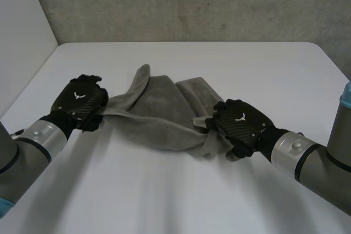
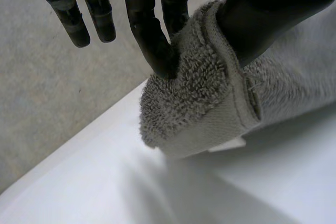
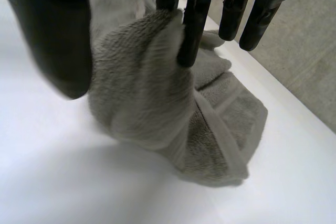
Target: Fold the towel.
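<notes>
Bare test lab: white table, concrete wall

The grey terry towel is lying rumpled across the middle of the white worktop, sagging in loose folds, one end pinched in the left hand, the other bunching in the right hand.

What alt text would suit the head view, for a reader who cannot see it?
A grey towel stretches, bunched, between the robot's black left hand and right hand, each pinching one end. Beneath is a white table; behind it, a grey wall.
</notes>
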Controlling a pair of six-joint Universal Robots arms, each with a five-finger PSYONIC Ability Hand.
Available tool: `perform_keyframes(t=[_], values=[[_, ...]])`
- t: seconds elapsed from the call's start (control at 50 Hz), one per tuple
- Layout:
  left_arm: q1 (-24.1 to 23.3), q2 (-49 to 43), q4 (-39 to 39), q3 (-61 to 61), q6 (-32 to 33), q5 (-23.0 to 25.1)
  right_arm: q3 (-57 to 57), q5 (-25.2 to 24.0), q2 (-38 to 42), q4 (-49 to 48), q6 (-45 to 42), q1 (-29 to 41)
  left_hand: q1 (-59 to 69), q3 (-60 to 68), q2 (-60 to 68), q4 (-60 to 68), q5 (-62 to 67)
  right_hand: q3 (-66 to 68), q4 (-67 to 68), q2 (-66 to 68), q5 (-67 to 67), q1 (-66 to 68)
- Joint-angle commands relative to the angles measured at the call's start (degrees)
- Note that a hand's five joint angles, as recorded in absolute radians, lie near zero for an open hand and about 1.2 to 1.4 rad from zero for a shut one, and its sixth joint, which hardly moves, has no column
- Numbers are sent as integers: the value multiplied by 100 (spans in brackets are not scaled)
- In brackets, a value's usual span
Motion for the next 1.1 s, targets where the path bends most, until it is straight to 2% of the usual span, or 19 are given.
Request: perform_keyframes(t=[0.02,0.14,0.26,0.3,0.36,0.46,0.56,0.74,0.84,1.0,1.1], values=[[-172,253,0,6,-10,-10,1,5,10,-23,630,9,406,-283,247,-318,221,-133,-330,-3988,-2453,-3144],[-49,562,-8,-3,-10,-142,-130,-21,28,-75,551,-166,406,-283,247,-318,221,-133,-330,-3988,-2453,-3144],[373,1054,-290,-73,-27,-256,-377,-48,90,-32,366,-387,406,-283,247,-318,221,-133,-330,-3988,-2453,-3144],[505,1194,-448,-82,-27,-238,-534,-39,168,-14,69,-431,406,-283,247,-318,221,-133,-330,-3988,-2453,-3144],[777,1476,-764,-135,-62,-186,-701,-21,335,-14,-326,-440,406,-283,247,-318,221,-133,-330,-3988,-2453,-3144],[1207,1818,-1010,-336,-80,244,-921,-13,467,12,-871,-352,406,-283,247,-318,221,-133,-330,-3988,-2453,-3144],[1269,1932,-1037,-486,-98,491,-1045,-56,573,4,-1311,-247,406,-283,247,-318,221,-133,-330,-3988,-2453,-3144],[1217,1924,-1116,-583,-98,526,-1273,-109,617,65,-2112,351,406,-283,247,-318,221,-133,-330,-3988,-2453,-3144],[1243,1915,-1116,-574,-98,526,-1632,-92,889,556,-3165,378,406,-283,247,-318,221,-133,-330,-3988,-2453,-3144],[1296,1950,-1151,-521,-98,526,-2134,-48,1477,1418,-4044,492,406,-283,247,-318,221,-133,-330,-3905,-2453,-3061],[1287,1950,-1177,-548,-106,526,-2257,-13,1733,1480,-4414,527,406,-283,247,-318,221,-133,-330,-3754,-2453,-2910]])
